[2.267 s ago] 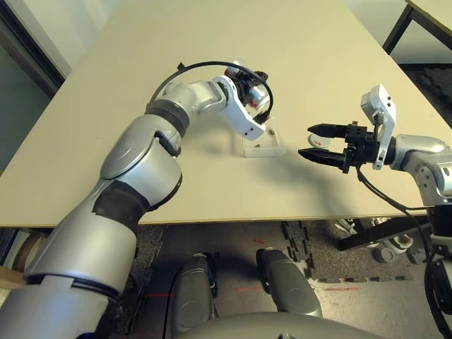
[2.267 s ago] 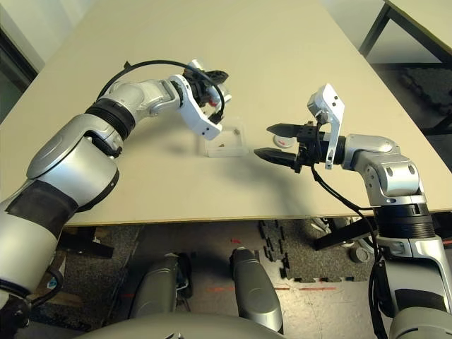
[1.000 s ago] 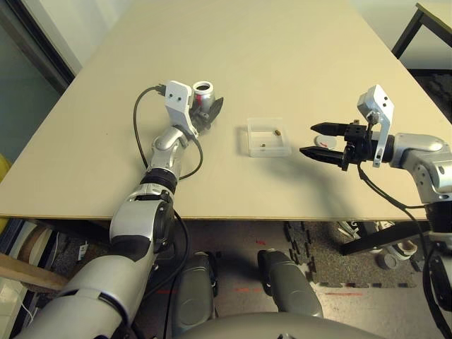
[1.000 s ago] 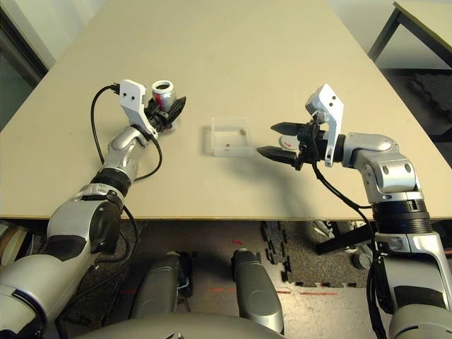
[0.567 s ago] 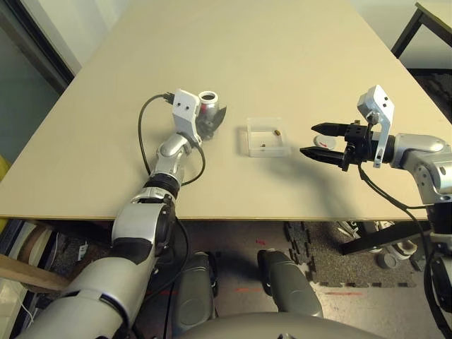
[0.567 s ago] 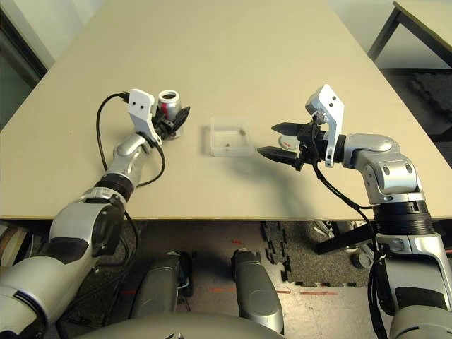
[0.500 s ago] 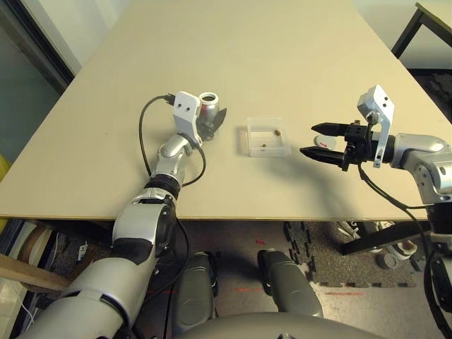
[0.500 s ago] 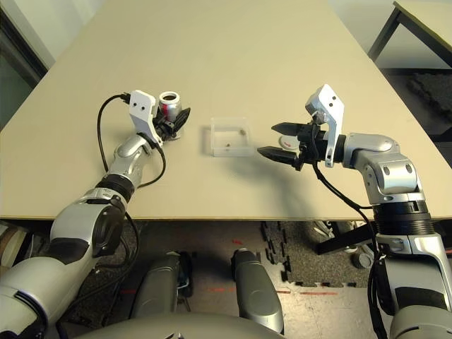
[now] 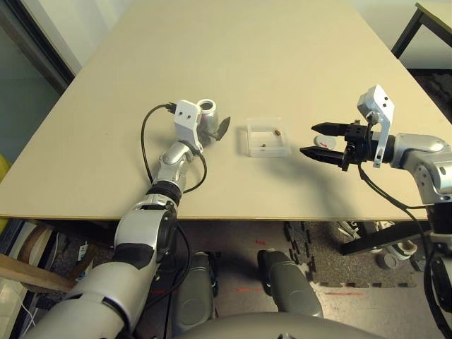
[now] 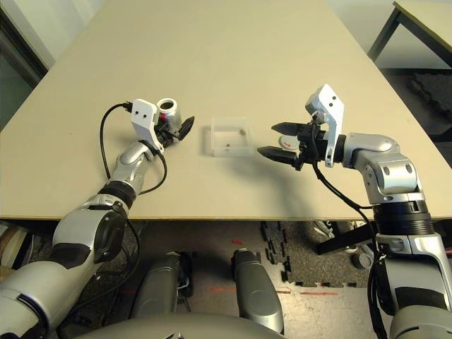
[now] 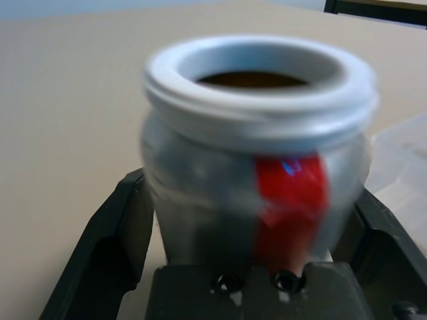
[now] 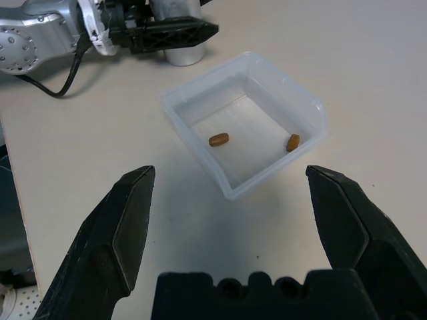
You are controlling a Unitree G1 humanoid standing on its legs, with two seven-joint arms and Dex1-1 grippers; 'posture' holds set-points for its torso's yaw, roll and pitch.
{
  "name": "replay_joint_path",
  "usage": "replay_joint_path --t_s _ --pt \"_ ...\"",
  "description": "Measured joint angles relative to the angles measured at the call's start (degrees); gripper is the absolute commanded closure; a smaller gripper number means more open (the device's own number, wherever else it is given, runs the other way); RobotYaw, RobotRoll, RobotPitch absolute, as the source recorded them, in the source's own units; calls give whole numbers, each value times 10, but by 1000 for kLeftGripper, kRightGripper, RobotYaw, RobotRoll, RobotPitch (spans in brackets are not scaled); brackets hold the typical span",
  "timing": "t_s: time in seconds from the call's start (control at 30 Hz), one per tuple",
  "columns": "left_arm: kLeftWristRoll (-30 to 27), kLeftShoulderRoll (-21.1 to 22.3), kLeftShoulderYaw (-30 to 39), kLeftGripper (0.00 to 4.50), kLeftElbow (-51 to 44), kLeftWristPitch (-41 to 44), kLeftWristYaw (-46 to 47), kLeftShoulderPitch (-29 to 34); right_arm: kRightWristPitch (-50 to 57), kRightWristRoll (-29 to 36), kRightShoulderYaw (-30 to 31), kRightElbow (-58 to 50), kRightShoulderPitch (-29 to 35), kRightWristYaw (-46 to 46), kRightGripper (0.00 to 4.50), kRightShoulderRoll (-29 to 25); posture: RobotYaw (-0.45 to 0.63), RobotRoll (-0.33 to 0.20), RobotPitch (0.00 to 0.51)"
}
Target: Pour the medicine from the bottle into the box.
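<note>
The bottle (image 9: 207, 108), silver-grey with a red label and an open mouth, stands upright on the table left of the box. My left gripper (image 9: 212, 121) is at the bottle (image 11: 253, 153), open, with one finger on each side of it. The box (image 9: 251, 145) is a clear shallow tray at mid-table. Two brown pills of the medicine (image 12: 219, 139) lie in the box (image 12: 287, 81). My right gripper (image 9: 308, 139) hovers just right of the box, open with nothing between its fingers.
The tan table (image 9: 282, 56) stretches far beyond the box, and its front edge (image 9: 233, 217) runs close below both grippers. A black cable (image 9: 146, 138) loops from the left wrist. A dark second table leg (image 9: 404, 32) stands at the far right.
My left arm has brought the bottle down and left, onto the table, and its fingers have spread off it. The right arm has not moved.
</note>
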Motion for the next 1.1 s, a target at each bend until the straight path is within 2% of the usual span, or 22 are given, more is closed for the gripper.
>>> replay_joint_path --t_s 0.3,0.53,0.67,0.83,0.97,1.1 --pt "-25 10 4 9 -73 -8 -53 71 -14 -3 4 19 -13 1 0 7 -241 0 128" --pt "-49 27 -4 9 -208 7 -97 163 -27 -10 8 37 -16 1 0 19 -222 0 126" --pt "-73 49 -9 9 -330 48 -124 249 -37 -11 8 46 -16 -1 0 24 -213 0 124" --pt "-119 89 7 9 -453 157 -117 334 -39 -9 -3 52 -10 -20 0 28 -196 0 123" --pt "-154 133 56 9 -501 229 -75 331 -42 -4 -31 55 -5 -49 0 36 -177 0 126" --pt "-172 191 106 9 -472 256 -52 286 -52 -1 -67 74 -2 -94 0 47 -168 0 129"
